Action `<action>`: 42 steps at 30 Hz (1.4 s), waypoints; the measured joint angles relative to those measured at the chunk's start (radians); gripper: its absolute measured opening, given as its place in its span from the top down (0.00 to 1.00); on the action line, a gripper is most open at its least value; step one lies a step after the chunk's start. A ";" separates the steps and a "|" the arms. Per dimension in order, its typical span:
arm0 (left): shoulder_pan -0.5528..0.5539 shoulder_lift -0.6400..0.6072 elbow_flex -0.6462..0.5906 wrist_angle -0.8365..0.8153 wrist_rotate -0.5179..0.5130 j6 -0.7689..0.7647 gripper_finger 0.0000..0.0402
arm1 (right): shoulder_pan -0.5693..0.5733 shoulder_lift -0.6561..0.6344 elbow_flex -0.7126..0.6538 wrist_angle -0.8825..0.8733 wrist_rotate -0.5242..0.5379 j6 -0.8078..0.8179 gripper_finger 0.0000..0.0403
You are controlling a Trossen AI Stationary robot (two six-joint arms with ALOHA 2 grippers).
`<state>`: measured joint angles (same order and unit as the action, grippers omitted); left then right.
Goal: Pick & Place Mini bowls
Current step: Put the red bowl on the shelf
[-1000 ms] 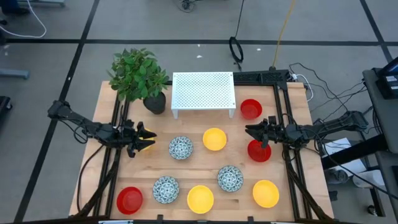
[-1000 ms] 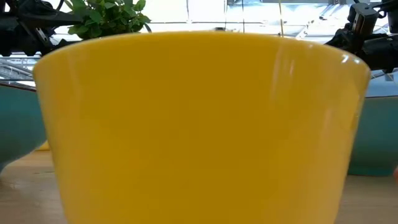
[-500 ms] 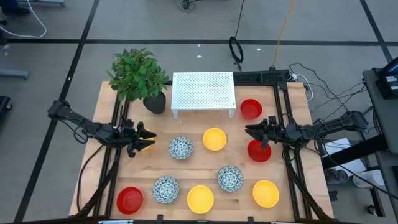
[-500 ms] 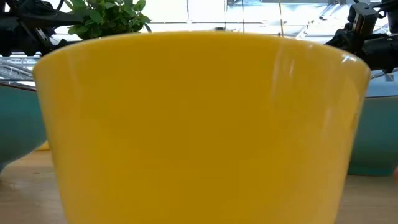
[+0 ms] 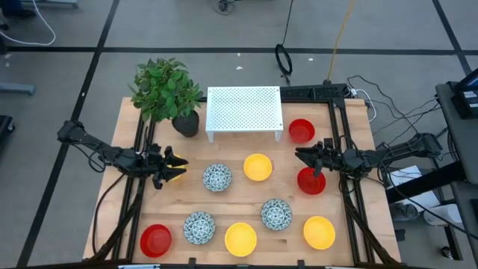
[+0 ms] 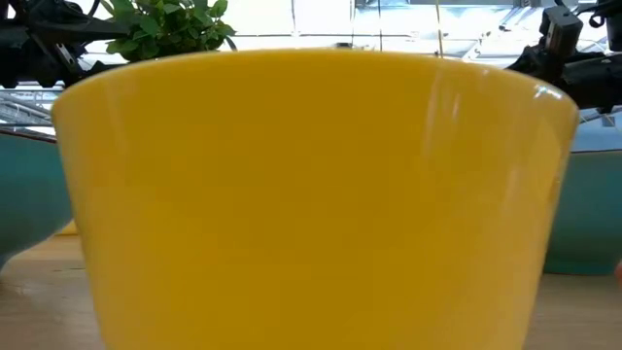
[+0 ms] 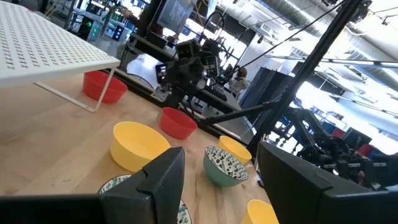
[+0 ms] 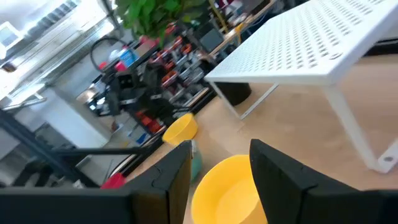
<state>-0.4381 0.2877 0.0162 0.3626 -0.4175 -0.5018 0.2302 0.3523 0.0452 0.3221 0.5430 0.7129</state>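
Ten mini bowls sit upright on the wooden table (image 5: 134,123): red ones (image 5: 302,131) (image 5: 311,181) (image 5: 155,240), yellow ones (image 5: 258,167) (image 5: 240,238) (image 5: 319,232) and speckled ones (image 5: 217,178) (image 5: 199,227) (image 5: 276,214). My left gripper (image 5: 179,167) (image 7: 217,186) hovers open at the table's left, pointing level toward the speckled bowl. A small yellow bowl (image 5: 176,159) shows beside its fingers. My right gripper (image 5: 302,158) (image 8: 221,174) hovers open at the right, between the two far red bowls, with nothing between its fingers. In the low view the near yellow bowl (image 6: 311,194) fills the picture.
A white perforated rack (image 5: 244,110) stands on legs at the far middle. A leafy plant (image 5: 164,88) in a black pot (image 5: 185,123) stands at the far left. Dark frame rails (image 5: 345,134) run along both sides of the table.
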 joint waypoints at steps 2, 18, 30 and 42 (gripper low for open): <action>0.000 0.000 0.000 0.000 0.000 0.000 0.48 | -0.001 0.000 0.000 0.003 0.010 0.000 0.62; 0.000 0.000 0.000 0.000 0.000 0.000 0.48 | -0.085 0.000 0.029 0.085 0.005 -0.323 0.62; 0.000 0.000 0.000 0.000 0.000 0.000 0.48 | -0.221 0.076 0.098 0.019 0.100 -0.424 0.62; 0.000 0.000 0.000 0.000 0.000 0.000 0.48 | -0.374 0.205 0.123 -0.021 0.038 -0.424 0.62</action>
<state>-0.4381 0.2874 0.0162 0.3630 -0.4175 -0.5018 -0.1434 0.5576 0.1682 0.3012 0.5808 0.2893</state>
